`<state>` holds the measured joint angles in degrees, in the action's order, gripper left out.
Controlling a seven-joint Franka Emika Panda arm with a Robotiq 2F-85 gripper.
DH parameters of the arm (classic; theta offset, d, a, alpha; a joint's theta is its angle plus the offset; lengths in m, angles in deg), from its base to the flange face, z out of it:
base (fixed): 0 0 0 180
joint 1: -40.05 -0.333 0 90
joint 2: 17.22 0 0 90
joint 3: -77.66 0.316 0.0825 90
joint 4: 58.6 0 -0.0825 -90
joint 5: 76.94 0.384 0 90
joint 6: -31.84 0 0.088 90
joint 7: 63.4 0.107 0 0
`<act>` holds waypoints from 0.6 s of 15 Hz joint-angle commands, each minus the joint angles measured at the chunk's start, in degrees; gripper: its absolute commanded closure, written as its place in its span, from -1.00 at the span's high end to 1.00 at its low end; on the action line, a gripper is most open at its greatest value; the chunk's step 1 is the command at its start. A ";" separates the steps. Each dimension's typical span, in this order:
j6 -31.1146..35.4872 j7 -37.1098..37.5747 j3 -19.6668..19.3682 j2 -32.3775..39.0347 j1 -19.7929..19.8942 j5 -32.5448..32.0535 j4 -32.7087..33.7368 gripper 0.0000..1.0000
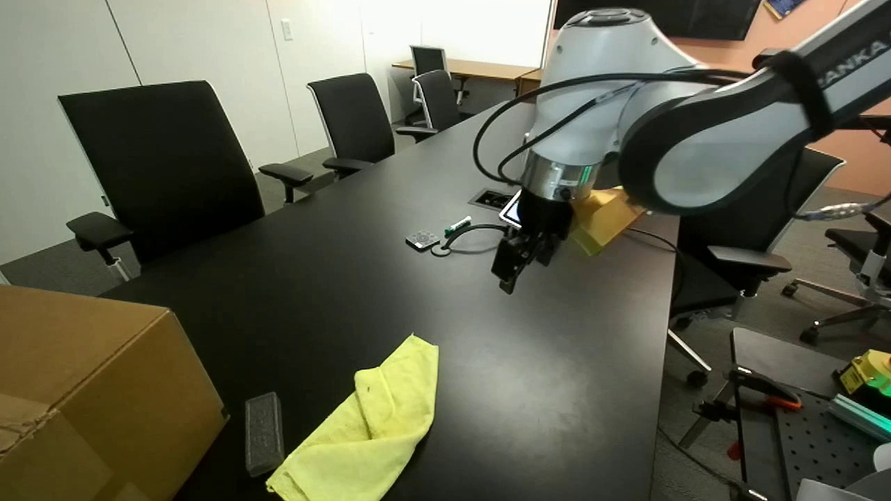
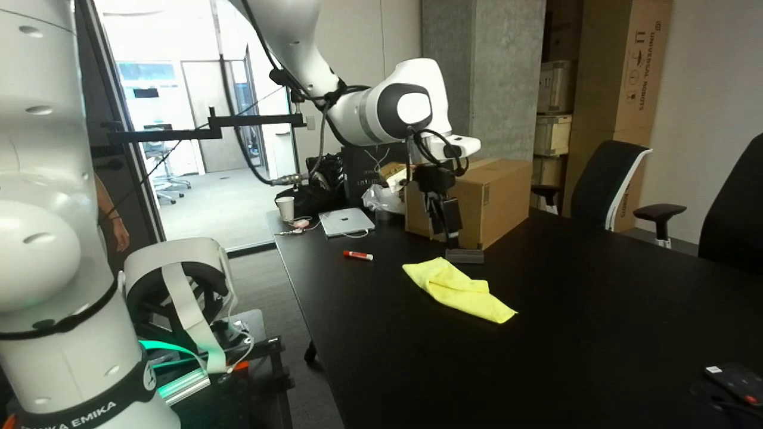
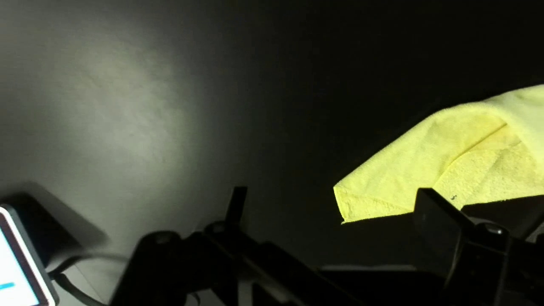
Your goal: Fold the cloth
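The yellow cloth [image 1: 379,417] lies crumpled and partly folded over itself on the black table [image 1: 550,410]. In another exterior view the cloth [image 2: 456,290] is a long strip with a raised fold in its middle. My gripper [image 1: 527,273] hangs above the table, apart from the cloth, and points down. It also shows in an exterior view [image 2: 451,238] in front of the box. In the wrist view the gripper [image 3: 331,191] has its fingers wide apart with nothing between them. The cloth [image 3: 395,174] shows below at right, partly hidden by the right finger, its far end cut off.
A large cardboard box [image 2: 503,190] stands on the table near the cloth. A dark eraser-like block [image 1: 264,433] lies between box and cloth. A red marker [image 2: 357,255] and a laptop [image 2: 346,222] are on the table. A green marker [image 1: 457,225], a small device [image 1: 422,241] and a tablet [image 3: 19,263] lie elsewhere.
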<state>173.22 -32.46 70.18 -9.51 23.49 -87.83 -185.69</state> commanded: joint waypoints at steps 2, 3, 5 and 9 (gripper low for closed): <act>-2.08 -0.79 4.71 -17.68 6.44 1.92 -13.56 1.00; -3.38 -1.75 5.52 -20.89 7.67 3.02 -15.19 1.00; -5.66 -2.96 6.91 -27.30 9.85 4.47 -18.96 1.00; -8.47 -5.10 9.24 -28.76 13.19 7.12 -18.52 1.00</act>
<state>164.70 -36.47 76.46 -38.50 33.67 -82.17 -204.36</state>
